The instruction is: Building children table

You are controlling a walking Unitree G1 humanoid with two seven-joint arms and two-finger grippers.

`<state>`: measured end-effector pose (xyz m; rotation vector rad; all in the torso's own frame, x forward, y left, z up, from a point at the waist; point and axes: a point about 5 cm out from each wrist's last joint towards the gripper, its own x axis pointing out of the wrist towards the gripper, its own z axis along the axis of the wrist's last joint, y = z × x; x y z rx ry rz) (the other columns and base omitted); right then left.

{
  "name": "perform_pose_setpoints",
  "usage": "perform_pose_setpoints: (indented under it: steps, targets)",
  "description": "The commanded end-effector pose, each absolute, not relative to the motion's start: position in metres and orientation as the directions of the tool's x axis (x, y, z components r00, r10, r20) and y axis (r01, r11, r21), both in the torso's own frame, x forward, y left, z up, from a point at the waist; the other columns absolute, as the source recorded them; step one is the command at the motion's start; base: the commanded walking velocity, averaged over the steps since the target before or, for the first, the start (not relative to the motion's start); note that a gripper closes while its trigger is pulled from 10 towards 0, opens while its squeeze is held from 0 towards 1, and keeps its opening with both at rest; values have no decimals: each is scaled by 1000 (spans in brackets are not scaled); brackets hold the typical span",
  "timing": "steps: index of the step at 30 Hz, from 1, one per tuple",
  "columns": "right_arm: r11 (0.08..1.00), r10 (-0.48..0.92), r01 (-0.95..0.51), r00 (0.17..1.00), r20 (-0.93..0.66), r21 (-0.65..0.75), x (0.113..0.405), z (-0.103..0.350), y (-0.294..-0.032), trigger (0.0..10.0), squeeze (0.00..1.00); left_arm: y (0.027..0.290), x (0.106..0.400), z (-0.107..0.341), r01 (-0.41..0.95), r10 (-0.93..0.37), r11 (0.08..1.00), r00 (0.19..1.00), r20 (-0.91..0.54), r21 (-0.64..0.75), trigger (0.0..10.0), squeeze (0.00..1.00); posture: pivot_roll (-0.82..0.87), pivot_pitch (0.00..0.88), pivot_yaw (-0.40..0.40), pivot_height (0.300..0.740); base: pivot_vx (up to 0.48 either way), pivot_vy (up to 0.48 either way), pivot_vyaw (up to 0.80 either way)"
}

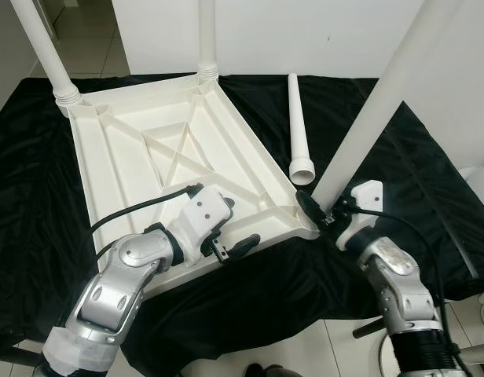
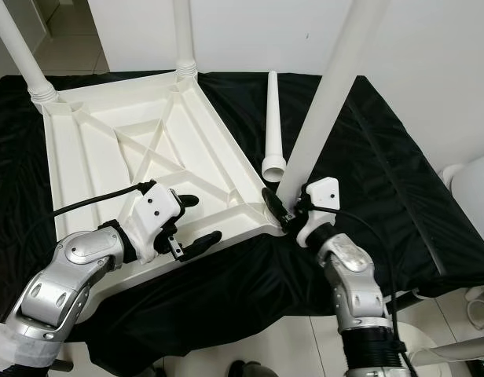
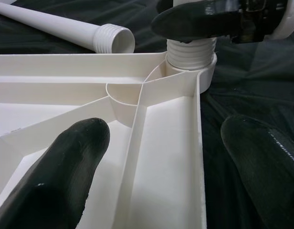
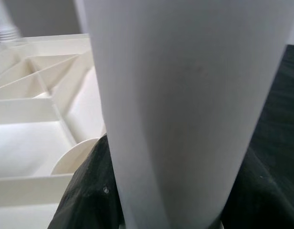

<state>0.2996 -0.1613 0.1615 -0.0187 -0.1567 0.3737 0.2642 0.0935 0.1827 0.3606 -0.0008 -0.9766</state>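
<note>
Screwing the near right leg (image 1: pixel 383 94) into its corner needs slow, straight turns. The right claw (image 1: pixel 317 210) pinches that leg low down. The left claw (image 1: pixel 226 236) is spread over the near edge of the upside-down table (image 1: pixel 148 149), and should steady it.
</note>
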Motion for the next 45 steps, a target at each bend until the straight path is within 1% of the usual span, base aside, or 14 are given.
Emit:
perform_pose_setpoints:
  steps: [1,3,5,7,9,11,15,25,26,38,39,40,41,45]
  targets:
    - [938,346,-346,933,97,-25,299,153,-157,10000,0,95,264,180,788,-784,537,598,-166,301,10000,0,122,141,-27,740,0,0,0]
    - [962,273,-274,959,74,6,298,151,-150,10000,0,95,264,181,788,-785,537,597,-165,301,10000,0,123,144,-30,740,0,0,0]
    - [962,273,-274,959,74,6,298,151,-150,10000,0,95,264,181,788,-785,537,597,-165,301,10000,0,123,144,-30,740,0,0,0]
    - [989,137,-139,989,56,50,298,150,-142,10000,0,96,263,180,786,-782,540,601,-166,301,10000,0,128,145,-34,740,0,0,0]
    - [994,80,-83,996,49,67,297,150,-139,10000,0,96,263,180,785,-780,542,603,-167,300,10000,0,128,145,-34,740,0,0,0]
    - [994,80,-83,996,49,67,297,150,-139,10000,0,96,263,180,785,-780,542,603,-167,300,10000,0,128,145,-34,740,0,0,0]
    - [988,-73,67,996,42,136,290,151,-119,10000,0,95,261,179,783,-779,546,606,-163,298,10000,0,135,142,-50,740,0,0,0]
    - [985,-92,86,995,28,151,286,153,-115,10000,0,95,261,179,785,-781,543,603,-164,299,10000,0,131,139,-49,740,0,0,0]
    - [983,-94,87,995,35,159,286,154,-116,10000,1000,95,262,179,785,-781,543,603,-164,300,10000,0,131,135,-46,740,0,0,0]
    - [985,-24,5,994,106,175,286,162,-120,10000,976,94,263,180,785,-782,540,601,-162,303,10000,0,130,130,-45,740,0,0,0]
    - [985,-16,-3,994,108,172,286,163,-121,10000,267,94,263,180,785,-782,541,602,-162,304,10000,0,130,130,-45,740,0,0,0]
    - [985,-16,-3,994,108,172,286,163,-121,10000,267,94,263,180,785,-782,541,602,-162,304,10000,0,130,130,-45,740,0,0,0]
    - [986,-2,-16,994,108,165,287,163,-122,10000,0,95,263,180,784,-782,541,602,-163,305,10000,0,130,129,-45,740,0,0,0]
    - [988,37,-54,992,119,143,288,163,-124,10000,0,95,263,180,782,-780,543,605,-161,305,10000,0,132,127,-46,740,0,0,0]
